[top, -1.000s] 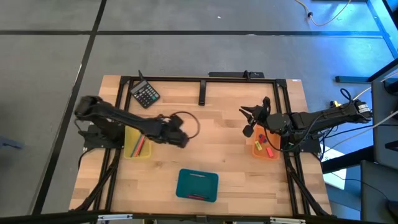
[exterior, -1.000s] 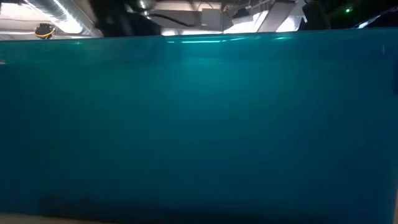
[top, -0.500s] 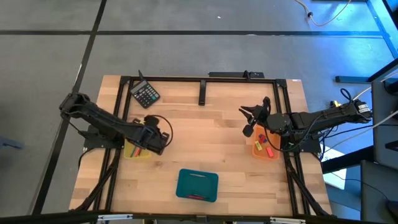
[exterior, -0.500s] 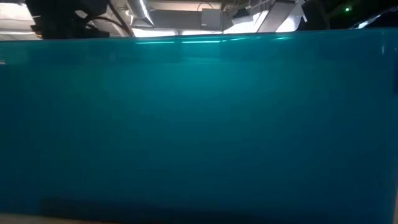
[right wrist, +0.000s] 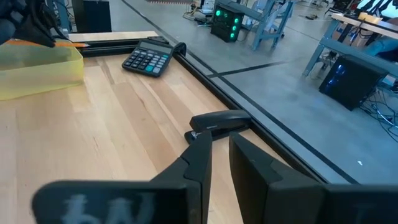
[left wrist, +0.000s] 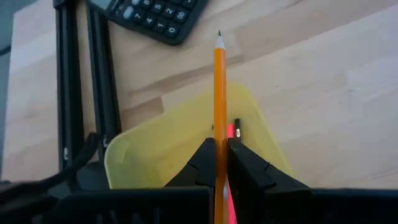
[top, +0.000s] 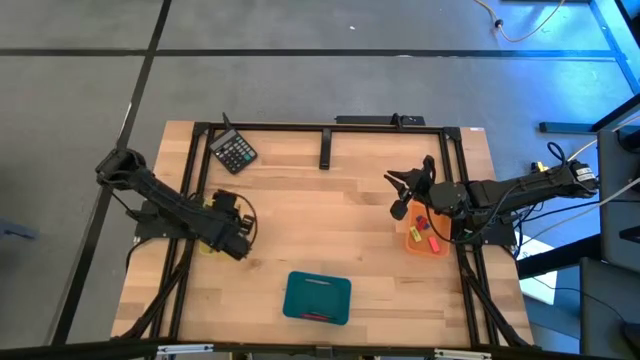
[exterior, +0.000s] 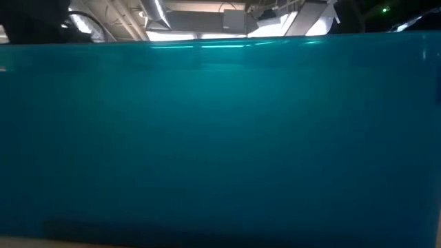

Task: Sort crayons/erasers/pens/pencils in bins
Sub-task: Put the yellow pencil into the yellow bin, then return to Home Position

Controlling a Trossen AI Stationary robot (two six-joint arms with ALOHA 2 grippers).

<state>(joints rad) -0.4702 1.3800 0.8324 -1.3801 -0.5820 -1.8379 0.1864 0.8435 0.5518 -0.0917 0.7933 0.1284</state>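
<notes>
The left gripper [left wrist: 219,163] is positioned over the yellow bin [left wrist: 155,146] at the table's left side, its dark fingers [left wrist: 200,160] clamped on an orange pencil [left wrist: 219,93]. The pencil is held in line with the fingers, its sharpened tip aimed toward the black calculator [left wrist: 149,14] beyond. A pink-red stick [left wrist: 231,130] is glimpsed in the translucent, round-cornered bin, beside the pencil. In the high view the left arm is folded low across the bin, hiding most of it.

The right gripper [top: 402,197] is held at the orange bin [top: 428,238], in which small red and yellow pieces are seen; its fingers [right wrist: 198,158] are set slightly apart around nothing.

The teal bin [top: 317,297] is placed at the near edge, centred. Bare wooden planking [top: 330,225] is left open between the three bins. The low view is filled by a teal wall [exterior: 220,138].
</notes>
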